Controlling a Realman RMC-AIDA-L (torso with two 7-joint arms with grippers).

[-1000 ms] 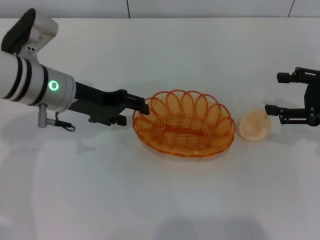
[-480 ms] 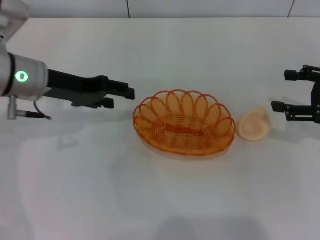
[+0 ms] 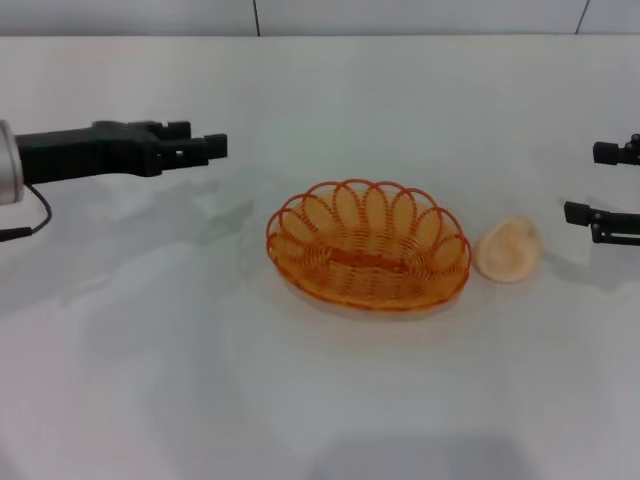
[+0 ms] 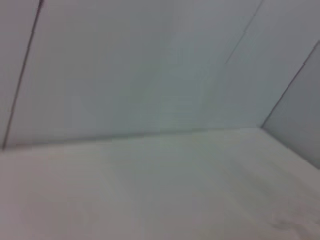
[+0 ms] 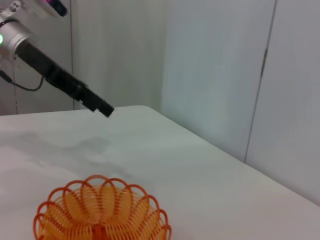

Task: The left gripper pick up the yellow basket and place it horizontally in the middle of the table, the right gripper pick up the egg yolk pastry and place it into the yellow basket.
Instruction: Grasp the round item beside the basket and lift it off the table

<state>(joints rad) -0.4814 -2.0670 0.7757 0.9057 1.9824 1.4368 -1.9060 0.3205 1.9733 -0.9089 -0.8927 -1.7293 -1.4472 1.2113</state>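
The yellow basket [image 3: 368, 245] lies flat near the middle of the white table [image 3: 300, 400], long side across my view. It shows again in the right wrist view as the yellow basket [image 5: 100, 214]. The egg yolk pastry [image 3: 508, 249] rests on the table just right of the basket rim, tilted on its edge. My left gripper [image 3: 205, 146] hovers well left of and behind the basket, holding nothing; from the right wrist it appears as a black tip, the left gripper [image 5: 101, 106]. My right gripper [image 3: 602, 183] is open at the right edge, right of the pastry and apart from it.
Pale wall panels stand behind the table's far edge [image 3: 320, 36]. The left wrist view holds only bare table surface [image 4: 150, 190] and wall. A cable [image 3: 30, 215] hangs from the left arm at the far left.
The left gripper has left the basket's left rim and pulled back left and up. The right gripper has slid right, partly out of frame. Basket and pastry have stayed put.
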